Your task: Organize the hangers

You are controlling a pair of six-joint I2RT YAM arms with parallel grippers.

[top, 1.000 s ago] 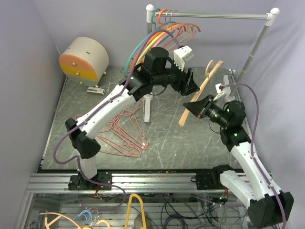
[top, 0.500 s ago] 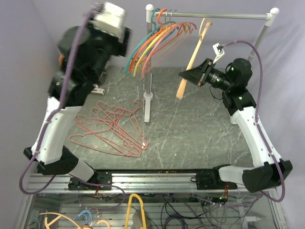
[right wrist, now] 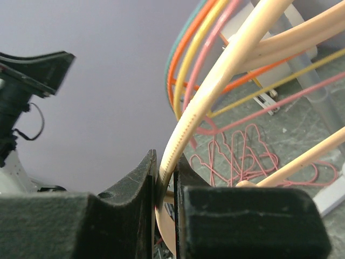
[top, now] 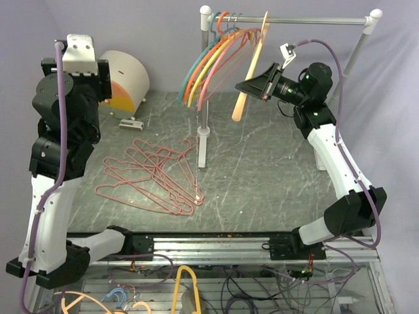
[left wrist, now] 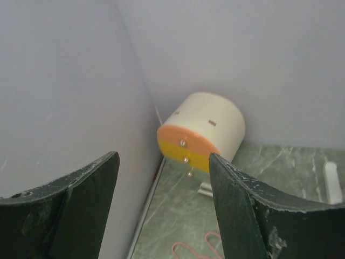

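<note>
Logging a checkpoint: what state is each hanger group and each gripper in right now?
Peach hanger: gripped, off the table, hook up at the rail.
Coloured hangers: hanging on the rail.
Wire hangers: piled on the table.
Right gripper: shut on peach hanger.
Left gripper: open, empty.

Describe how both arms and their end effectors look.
The left arm and right arm have white shell links, black joint housings, and a thin purple cable running along each. The left end effector and right end effector each carry two flat black wedge-shaped fingers, scuffed on the left.
</note>
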